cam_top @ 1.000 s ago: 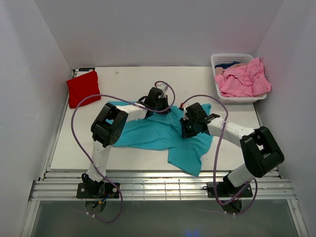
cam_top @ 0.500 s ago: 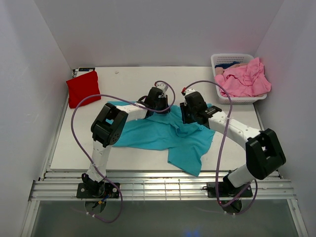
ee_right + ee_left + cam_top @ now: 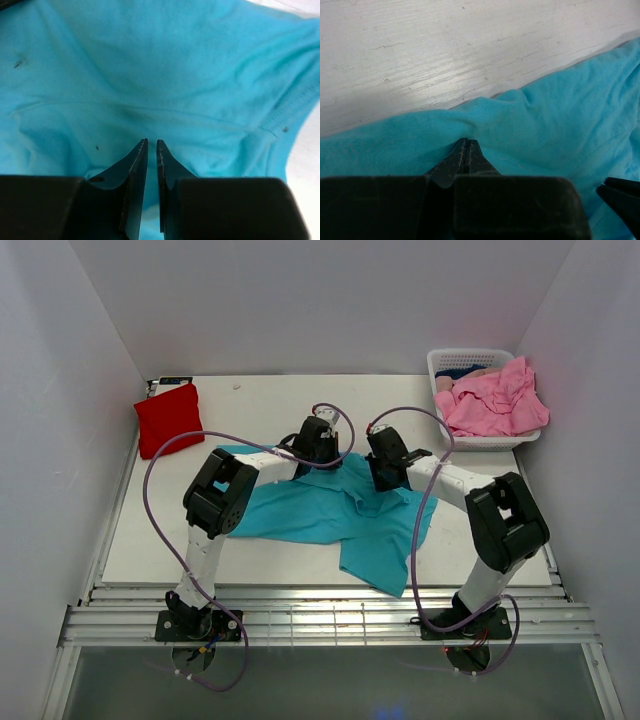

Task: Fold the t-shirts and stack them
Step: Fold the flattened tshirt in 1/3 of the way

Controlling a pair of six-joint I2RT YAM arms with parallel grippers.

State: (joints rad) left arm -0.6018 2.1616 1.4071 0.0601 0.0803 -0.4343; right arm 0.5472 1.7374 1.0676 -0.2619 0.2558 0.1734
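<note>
A teal t-shirt (image 3: 330,512) lies spread and rumpled in the middle of the table, one part hanging toward the near edge. My left gripper (image 3: 320,448) is at its far edge, jaws shut, and the fabric (image 3: 560,115) puckers up at the fingertips (image 3: 467,141). My right gripper (image 3: 385,481) is moving just above the shirt's upper right part. Its jaws stand a narrow slit apart (image 3: 152,142), with teal cloth (image 3: 150,65) under them. A folded red t-shirt (image 3: 168,418) lies at the far left corner. Pink t-shirts (image 3: 495,402) are heaped in the basket.
A white slotted basket (image 3: 470,356) stands at the far right corner, with pink cloth spilling over its rim. White walls close in the table on three sides. Purple cables loop over both arms. A metal rail runs along the near edge.
My right gripper let go, swung from the shirt's right side toward the far middle, and its jaws have narrowed again over the cloth. The left gripper has stayed put and shut.
</note>
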